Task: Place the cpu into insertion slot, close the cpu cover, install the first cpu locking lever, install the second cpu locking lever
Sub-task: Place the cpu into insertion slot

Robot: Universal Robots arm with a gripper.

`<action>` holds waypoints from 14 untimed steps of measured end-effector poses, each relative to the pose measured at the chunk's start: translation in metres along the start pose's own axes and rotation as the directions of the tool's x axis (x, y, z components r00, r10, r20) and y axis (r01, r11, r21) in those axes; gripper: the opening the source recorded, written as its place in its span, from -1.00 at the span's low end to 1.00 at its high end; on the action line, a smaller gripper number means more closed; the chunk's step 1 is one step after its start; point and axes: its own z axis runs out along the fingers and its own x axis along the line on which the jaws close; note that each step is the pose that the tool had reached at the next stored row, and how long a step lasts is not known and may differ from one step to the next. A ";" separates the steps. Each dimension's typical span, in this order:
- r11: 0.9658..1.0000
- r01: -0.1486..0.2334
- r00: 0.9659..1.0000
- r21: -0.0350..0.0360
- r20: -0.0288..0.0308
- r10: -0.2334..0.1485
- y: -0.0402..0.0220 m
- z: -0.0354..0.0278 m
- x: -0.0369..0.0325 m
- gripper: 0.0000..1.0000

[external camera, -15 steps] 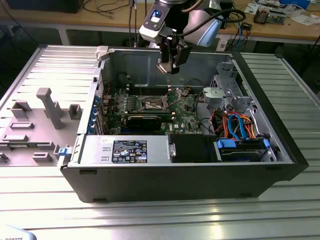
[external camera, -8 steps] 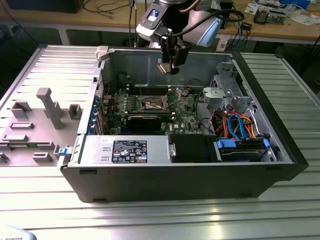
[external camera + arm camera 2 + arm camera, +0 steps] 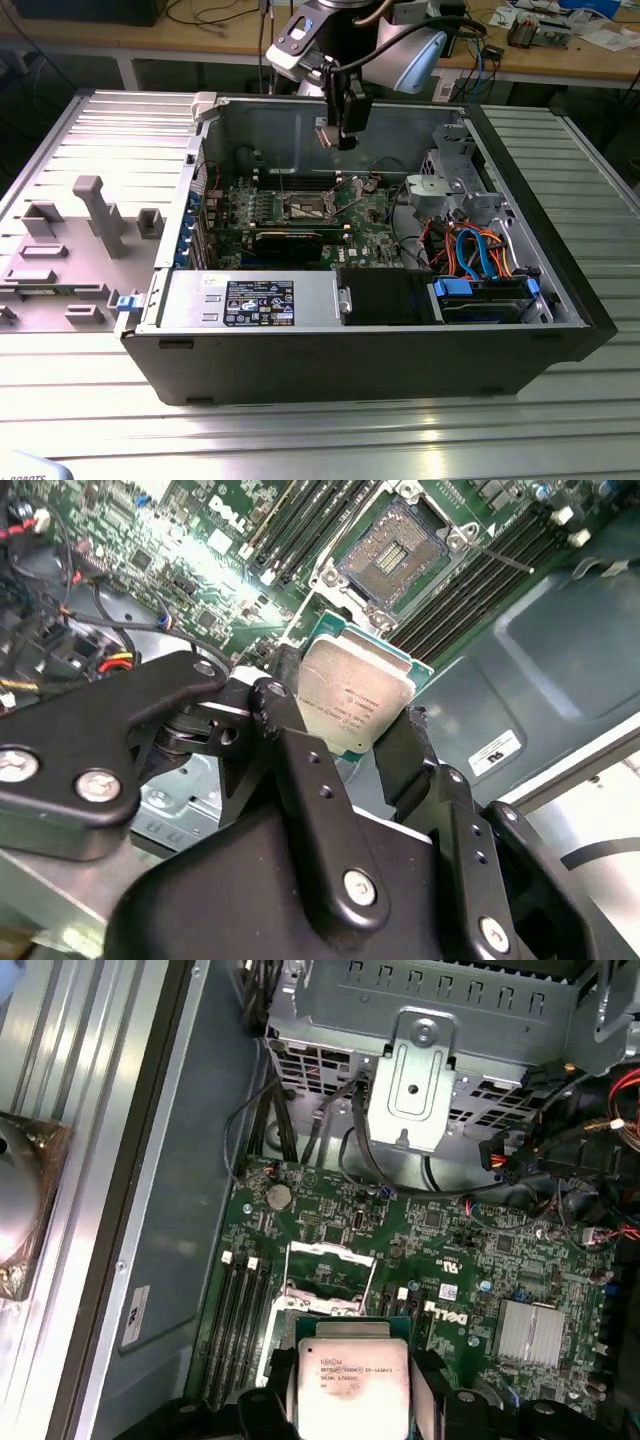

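Exterior view, its left to its right: a grey fixture plate [image 3: 70, 255] with upright blocks lies on the slatted metal table [image 3: 320, 440], just beside the open computer case [image 3: 380, 350]. Inside the case the green board [image 3: 365, 225] lies flat, and a long black card [image 3: 290, 241] stands along its near edge. The insertion slot [image 3: 305, 207] sits about mid-board, with a silvery rim and a dark centre. The gripper [image 3: 345, 135] hangs above the board, a little to the exterior view's right of the slot and well clear of it, near the case's back wall. Further right is the metal drive cage [image 3: 450, 185], then the blue and orange cables [image 3: 480, 255]. Second wrist view: the gripper [image 3: 345, 715] is clamped on the cpu [image 3: 355, 695], with a black finger [image 3: 290, 740] pressed against each of two opposite edges and the silvery top facing the camera. The insertion slot [image 3: 395, 550] lies beyond the chip and apart from it, its dark contact field bare, with memory slots [image 3: 300, 520] running alongside. First wrist view: the cpu [image 3: 350, 1375] is held in the gripper [image 3: 350, 1400] over the board. The silvery frame of the cpu cover [image 3: 330, 1252] appears swung up off the socket, though I cannot tell its exact angle.
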 end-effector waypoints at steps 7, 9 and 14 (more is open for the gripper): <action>0.998 -0.065 0.998 0.000 0.004 0.065 -0.0045 0.0022 0.0008 0.08; 0.998 -0.065 0.998 0.005 0.004 0.065 -0.0073 0.0037 0.0012 0.08; 0.996 -0.089 0.996 0.012 0.005 0.089 -0.0098 0.0142 0.0014 0.08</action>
